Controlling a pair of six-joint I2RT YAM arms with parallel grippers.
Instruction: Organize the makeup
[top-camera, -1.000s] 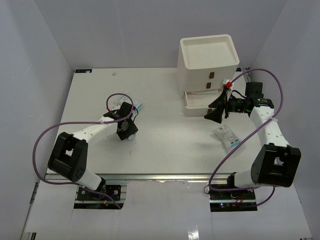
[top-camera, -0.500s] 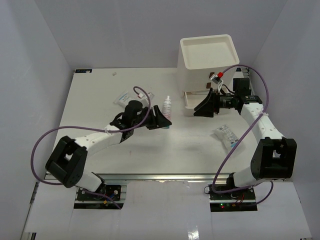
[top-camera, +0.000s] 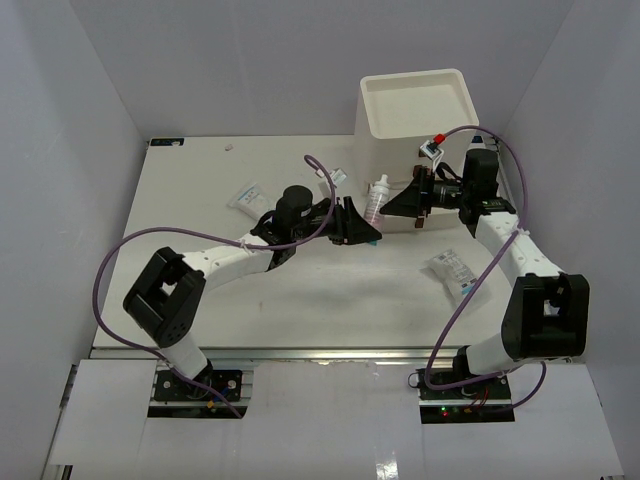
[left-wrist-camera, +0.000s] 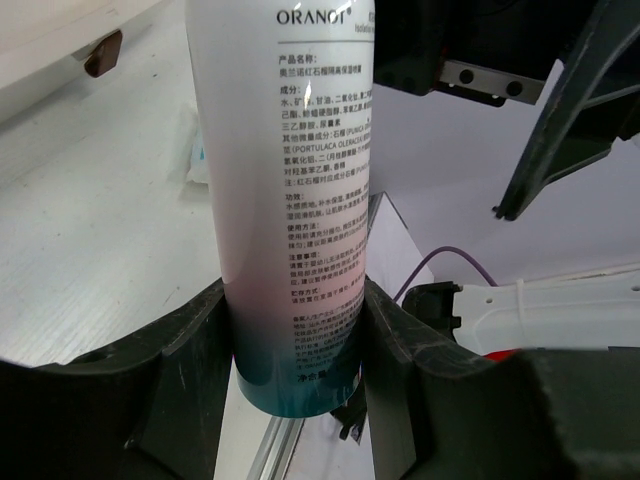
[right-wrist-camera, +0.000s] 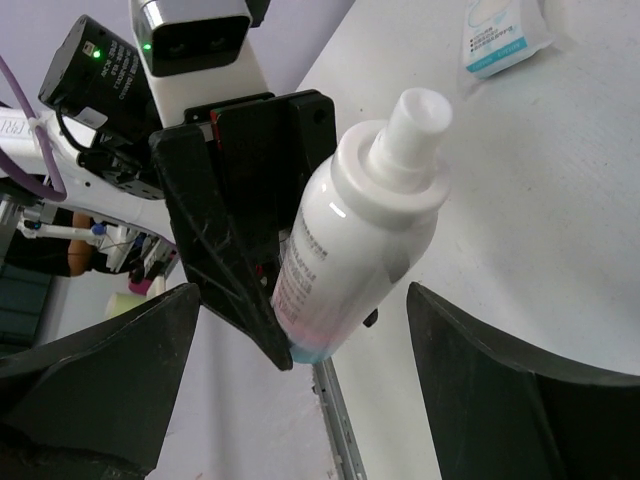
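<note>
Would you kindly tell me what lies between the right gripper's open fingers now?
The white top of the bottle, touching neither finger, while the left gripper holds its teal end; the right wrist view shows it.

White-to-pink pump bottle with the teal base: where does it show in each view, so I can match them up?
Top external: the white-to-pink pump bottle is right of centre, just in front of the white drawer box.
Left wrist: centre, running top to bottom, teal base lowest.
Right wrist: centre, tilted, white pump cap toward the upper right.
Shared landmark: the black left gripper, clamped near the teal end in all three.
</note>
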